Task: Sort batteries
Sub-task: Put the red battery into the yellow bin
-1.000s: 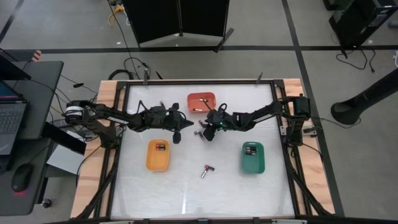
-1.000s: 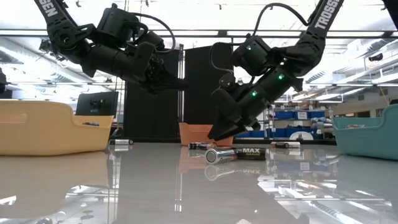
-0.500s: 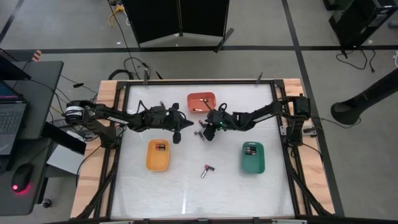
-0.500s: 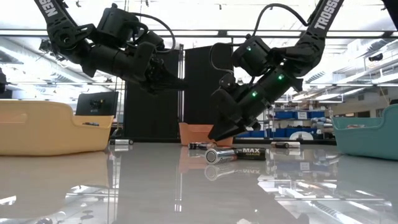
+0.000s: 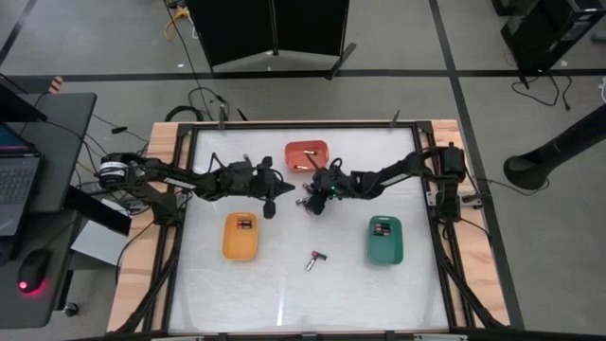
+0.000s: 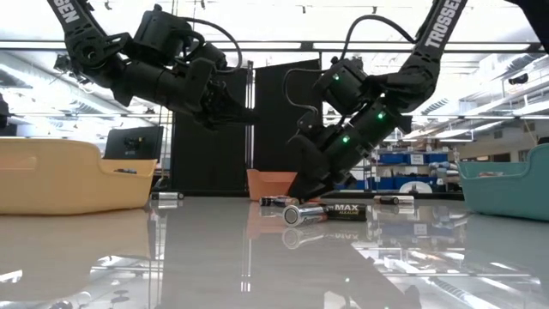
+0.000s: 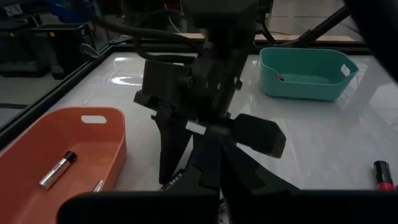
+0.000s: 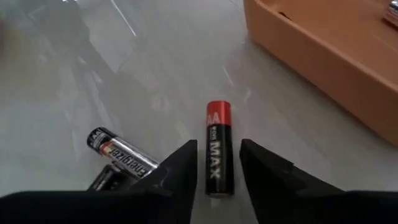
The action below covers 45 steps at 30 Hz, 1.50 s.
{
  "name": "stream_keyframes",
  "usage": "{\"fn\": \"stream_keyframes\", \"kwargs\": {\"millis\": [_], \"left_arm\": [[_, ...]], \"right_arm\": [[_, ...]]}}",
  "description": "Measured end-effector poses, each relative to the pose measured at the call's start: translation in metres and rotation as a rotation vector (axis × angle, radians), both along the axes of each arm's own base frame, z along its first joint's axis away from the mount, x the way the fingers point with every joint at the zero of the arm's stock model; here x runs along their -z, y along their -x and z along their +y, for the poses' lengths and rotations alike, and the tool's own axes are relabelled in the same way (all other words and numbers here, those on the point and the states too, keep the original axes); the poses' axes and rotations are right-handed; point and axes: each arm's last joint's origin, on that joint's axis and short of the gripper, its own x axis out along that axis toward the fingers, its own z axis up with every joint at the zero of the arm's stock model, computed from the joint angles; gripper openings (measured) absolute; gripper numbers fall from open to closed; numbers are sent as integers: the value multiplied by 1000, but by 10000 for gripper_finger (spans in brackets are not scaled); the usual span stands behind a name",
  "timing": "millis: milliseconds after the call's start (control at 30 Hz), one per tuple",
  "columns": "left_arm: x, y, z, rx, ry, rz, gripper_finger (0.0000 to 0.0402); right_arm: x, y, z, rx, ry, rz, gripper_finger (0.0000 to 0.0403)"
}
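I have brought my right gripper down over the small cluster of loose batteries just in front of the orange tray, because these are the ones not yet sorted, while the yellow tray and the green tray each already hold at least one. My fingers stand apart, one on each side of the AA battery with the red cap, lined up along its length so that closing would clamp its sides; I judge they are not yet pressing it, since a gap shows on both sides. A second battery, silver and dark, lies just beside it at an angle, close enough that I may nudge it. Two more batteries lie together, well apart toward the table's near side. My left gripper waits closed and empty above the table near the yellow tray.
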Motion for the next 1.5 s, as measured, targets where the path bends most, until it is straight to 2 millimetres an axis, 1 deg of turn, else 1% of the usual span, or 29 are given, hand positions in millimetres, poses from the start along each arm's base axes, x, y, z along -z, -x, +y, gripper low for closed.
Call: {"fn": "stream_keyframes", "kwargs": {"millis": [67,200,367,467,567,700,833,933,1033,1133,1267,1367,1500], "left_arm": [[0,0,0,-1,0,-2,10],[-1,0,0,-2,-1,-7,10],[-2,-1,0,-8,1,-26,10],[-5,-1,0,-9,3,-49,10],[-9,-2,0,-12,13,-97,10],[-15,-3,1,-16,30,-164,10],[-21,-3,0,-4,29,-221,10],[-27,-3,0,2,22,-286,10],[-35,-2,0,5,16,-366,11],[-43,-1,0,11,3,-455,15],[-53,-3,0,27,-4,-515,29],[-62,-11,-3,94,-7,-531,48],[-70,-25,-10,148,-23,-545,86]], "right_arm": [[1,1,-2,4,1,10,115],[1,2,-4,-8,18,30,62],[-1,3,-8,-46,-2,33,61],[-7,7,-7,-73,2,51,61],[-23,11,-6,-93,22,46,61],[-58,17,-2,-122,66,-14,61],[-88,30,7,-155,105,-91,61],[-108,44,16,-146,159,-158,61],[-121,58,26,-133,222,-248,61],[-133,66,35,-153,280,-428,61],[-138,73,45,-193,369,-595,61],[-143,74,51,-210,414,-669,61],[-146,75,57,-236,455,-706,61]]}}
